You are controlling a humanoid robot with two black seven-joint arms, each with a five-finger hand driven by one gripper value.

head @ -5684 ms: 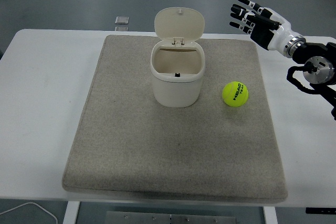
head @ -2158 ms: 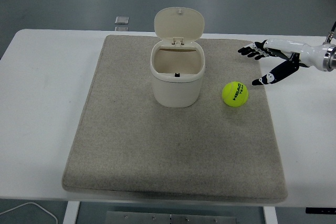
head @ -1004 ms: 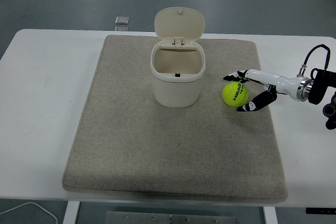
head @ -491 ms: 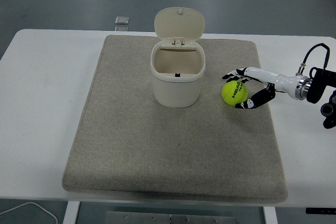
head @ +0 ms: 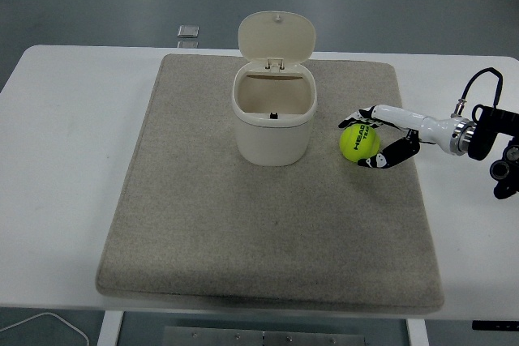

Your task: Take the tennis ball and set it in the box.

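Observation:
A yellow-green tennis ball (head: 359, 143) lies on the grey mat (head: 268, 232), just right of the cream box (head: 273, 122). The box stands upright with its hinged lid (head: 276, 36) flipped up and its inside showing. My right hand (head: 366, 138) reaches in low from the right edge and wraps the ball: its fingers (head: 358, 117) curl over the far side and the thumb (head: 383, 158) hooks the near side, touching it. The ball still rests on the mat. My left arm is out of view.
The mat covers most of the white table (head: 61, 151). A small grey square object (head: 188, 32) lies at the table's far edge, behind the mat. A white cable (head: 49, 326) loops below the near left corner.
My right hand came down from high at the back right, swept in to the ball and closed its fingers and thumb around it. The ball has shifted slightly left.

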